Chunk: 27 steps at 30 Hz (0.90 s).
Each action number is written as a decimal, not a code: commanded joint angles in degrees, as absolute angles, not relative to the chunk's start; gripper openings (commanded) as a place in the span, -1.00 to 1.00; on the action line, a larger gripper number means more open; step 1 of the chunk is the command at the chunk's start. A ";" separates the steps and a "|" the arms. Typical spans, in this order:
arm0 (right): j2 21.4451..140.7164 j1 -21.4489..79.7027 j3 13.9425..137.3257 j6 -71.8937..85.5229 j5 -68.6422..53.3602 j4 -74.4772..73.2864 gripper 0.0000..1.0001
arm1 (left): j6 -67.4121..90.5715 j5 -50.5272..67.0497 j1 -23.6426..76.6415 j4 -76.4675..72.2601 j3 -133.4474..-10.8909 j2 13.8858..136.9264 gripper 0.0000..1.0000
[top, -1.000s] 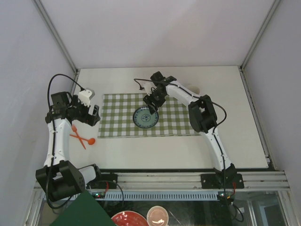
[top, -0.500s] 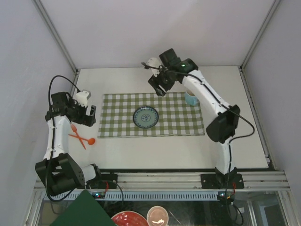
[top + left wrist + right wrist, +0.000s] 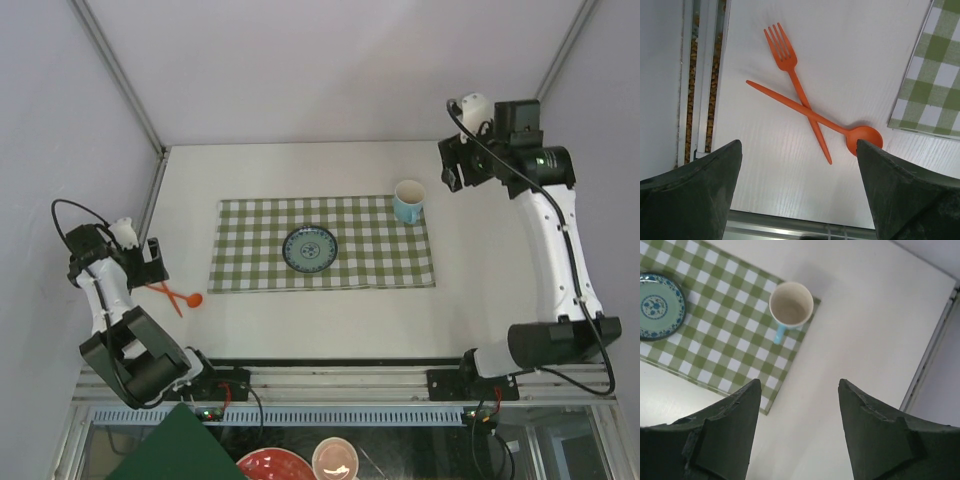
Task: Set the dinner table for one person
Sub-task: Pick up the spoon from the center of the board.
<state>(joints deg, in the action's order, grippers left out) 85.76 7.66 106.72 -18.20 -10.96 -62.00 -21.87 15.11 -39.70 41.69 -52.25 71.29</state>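
Left wrist view: your left pincer [image 3: 798,147] gapes wide and empty above the crossed orange fork [image 3: 792,75] and spoon [image 3: 863,139].
Desk [image 3: 330,165]: spans the scene; the cutlery lies near-left, off the checked cloth [image 3: 380,262].
Cutlery: likely light, thin, slippery plastic; pinch a free handle end.
Right pincer [image 3: 799,385]: parted, empty, far right.

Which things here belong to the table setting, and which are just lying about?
Job: dinner table, checked cloth, plate, cup, orange fork, orange spoon.
Lying about: red bowl, pinkish bowl, green sheet, all below the table's near edge.
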 commanded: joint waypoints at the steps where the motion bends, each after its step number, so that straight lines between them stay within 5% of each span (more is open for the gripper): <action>1: 77.52 4.80 99.31 -17.09 -14.09 -57.27 0.26 | -16.95 16.78 -40.66 41.57 -52.54 73.25 1.00; 18: 68.35 -7.54 83.75 -17.66 -19.17 -55.79 0.23 | -54.22 21.33 -40.58 46.03 -49.12 70.89 1.00; 27: 70.64 -8.84 84.07 -19.20 -15.19 -59.60 0.21 | -97.68 19.65 -40.66 78.24 -71.28 88.90 0.87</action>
